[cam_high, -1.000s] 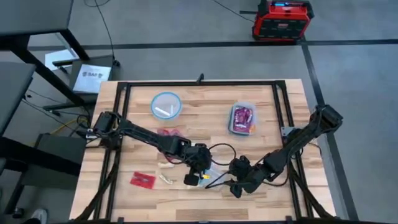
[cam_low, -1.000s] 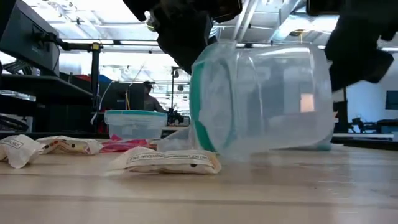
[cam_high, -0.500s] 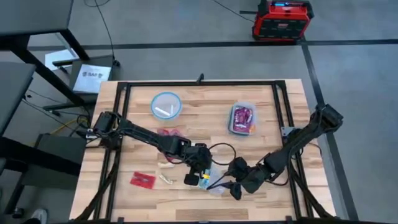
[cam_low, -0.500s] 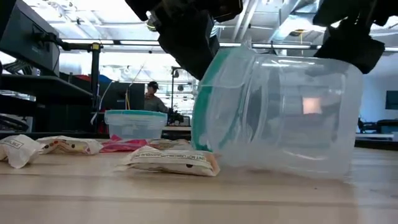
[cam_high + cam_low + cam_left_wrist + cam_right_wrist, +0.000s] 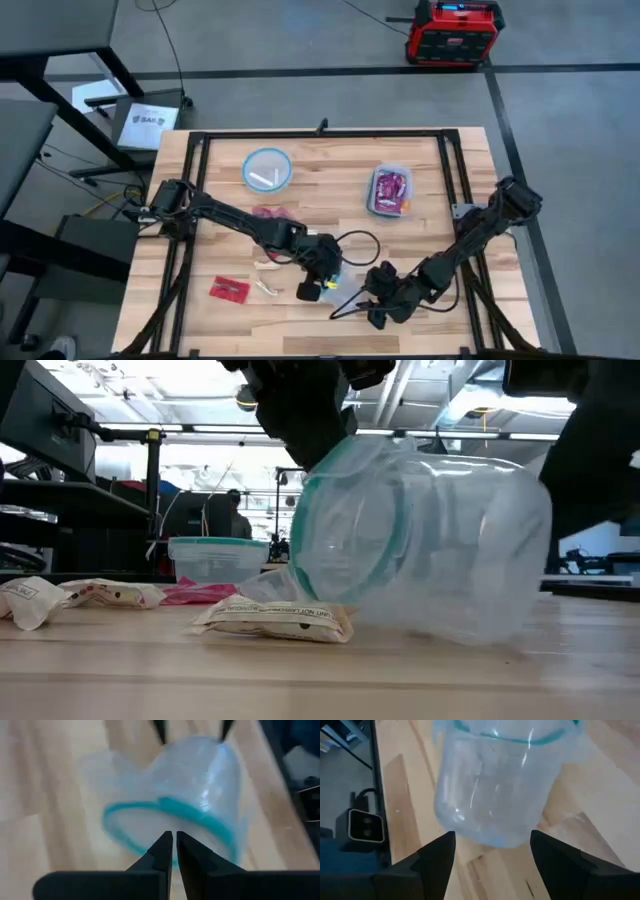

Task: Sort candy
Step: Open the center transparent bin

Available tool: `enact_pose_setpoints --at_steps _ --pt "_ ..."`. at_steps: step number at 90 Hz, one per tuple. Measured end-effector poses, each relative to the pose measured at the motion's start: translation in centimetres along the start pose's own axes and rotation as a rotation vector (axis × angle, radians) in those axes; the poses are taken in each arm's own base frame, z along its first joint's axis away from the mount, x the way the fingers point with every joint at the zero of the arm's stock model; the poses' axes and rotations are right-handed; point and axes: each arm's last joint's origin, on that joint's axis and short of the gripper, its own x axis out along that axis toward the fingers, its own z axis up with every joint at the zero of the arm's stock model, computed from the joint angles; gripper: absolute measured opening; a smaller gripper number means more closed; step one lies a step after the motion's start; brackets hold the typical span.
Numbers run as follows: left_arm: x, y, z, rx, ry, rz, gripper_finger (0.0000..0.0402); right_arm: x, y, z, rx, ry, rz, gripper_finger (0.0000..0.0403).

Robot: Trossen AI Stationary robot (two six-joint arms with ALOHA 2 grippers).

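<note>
Clear plastic tub (image 5: 345, 285) lies tipped at the table's (image 5: 420, 330) six o'clock from above, candy (image 5: 230, 289) at eight o'clock; low down, a cream packet (image 5: 275, 620) touches its rim; left gripper (image 5: 173, 851) is shut beside that rim, right gripper (image 5: 492, 851) gapes behind its base.

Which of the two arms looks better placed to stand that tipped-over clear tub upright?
Probably the right. Its gripper is open with the clear tub lying just ahead of its spread fingers. The left gripper is shut beside the teal rim, so it would need to open first.
</note>
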Motion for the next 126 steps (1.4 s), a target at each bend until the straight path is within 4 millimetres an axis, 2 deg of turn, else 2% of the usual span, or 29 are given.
enact_pose_setpoints --at_steps 16,30,49,59,70,83,95,109,126 --pt "0.0 -0.1 0.6 0.001 -0.064 -0.008 0.0013 0.9 -0.4 0.1 -0.003 0.005 -0.019 0.0244" --pt "-0.1 -0.2 1.1 -0.004 -0.107 -0.019 0.0013 1.9 -1.6 0.6 -0.036 -0.022 -0.105 0.0244" --pt "0.0 -0.2 1.0 -0.012 -0.104 -0.022 0.0013 3.5 -3.2 1.8 -0.079 -0.078 -0.209 0.0244" --pt "0.0 0.0 0.8 -0.019 -0.087 -0.005 0.0013 4.1 -3.8 1.7 -0.085 -0.024 -0.217 0.0244" --pt "0.0 0.2 0.7 -0.016 -0.075 0.023 0.0013 3.7 -3.7 1.1 -0.103 0.032 -0.219 0.0244" --pt "-0.2 0.6 0.9 0.003 -0.074 0.043 0.0013 1.3 -2.8 0.5 -0.138 0.082 -0.187 0.0244" --pt "-1.4 0.6 2.1 0.054 -0.038 0.120 0.0013 -0.2 -1.8 0.6 -0.159 0.049 -0.146 0.0244" --pt "-3.4 0.3 3.2 0.071 0.071 0.200 0.0013 0.3 -2.1 1.0 -0.190 0.041 -0.153 0.0244" --pt "-3.7 -0.9 2.6 0.073 0.138 0.247 0.0013 1.5 -2.7 1.2 -0.261 -0.026 -0.099 0.0244"
